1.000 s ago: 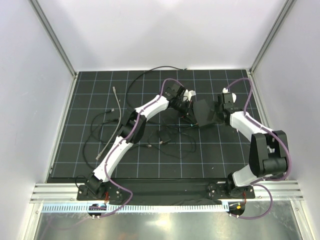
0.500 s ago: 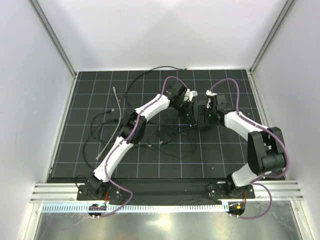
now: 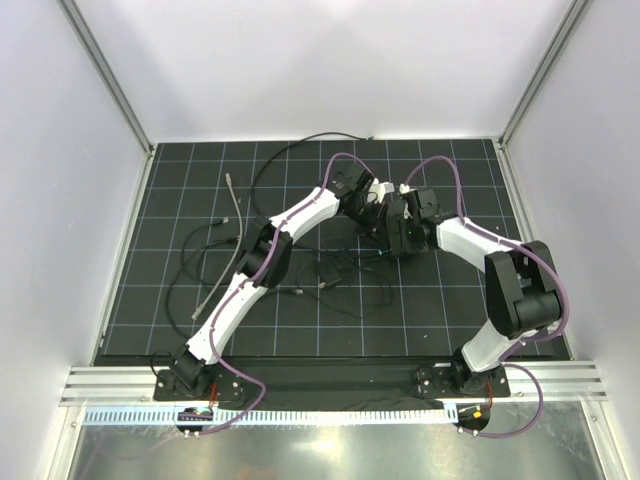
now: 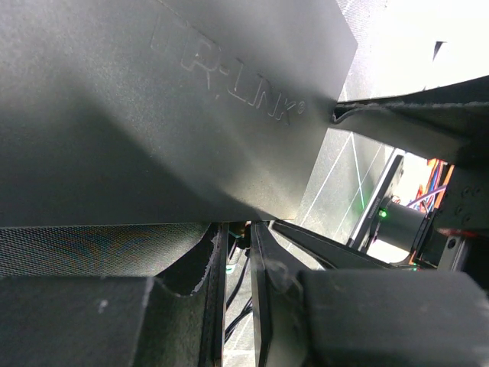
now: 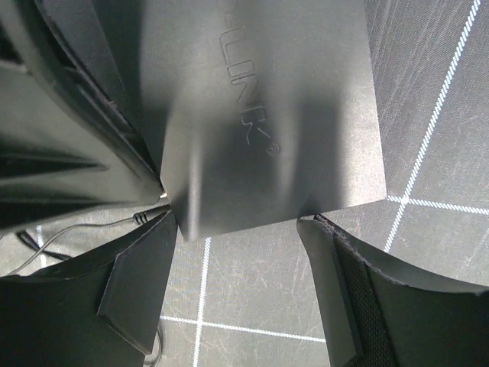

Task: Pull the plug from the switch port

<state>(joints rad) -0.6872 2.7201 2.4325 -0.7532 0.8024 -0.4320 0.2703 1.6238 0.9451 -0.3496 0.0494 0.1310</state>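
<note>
Loose cables: a grey one point(image 3: 236, 225) and thin black loops point(image 3: 185, 280) lie on the left half of the mat point(image 3: 330, 330), well apart from the grippers.
Left arm point(image 3: 300, 215): stretched up and rightward toward the far half of the mat.
Left gripper point(image 4: 238, 252): at the switch's edge, fingers drawn in to a narrow slit and clamped on the plug.
Plug point(image 5: 163, 198): a small pale tip at a corner of the switch, against its edge. A thin wire point(image 5: 92, 229) trails off it to the left.
Port: on that edge, hidden by the fingers.
Switch point(image 4: 153, 115): a flat black box with raised lettering on its broad face. It sits right of mid-mat between the two grippers, which mostly cover it in the top view.
Right gripper point(image 5: 239, 222): fingers point(image 5: 359, 298) stand wide apart with their tips up against the switch's near edge — nothing clamped.
Right arm point(image 3: 470, 240): bent in from the right, its wrist just beside the left wrist.
</note>
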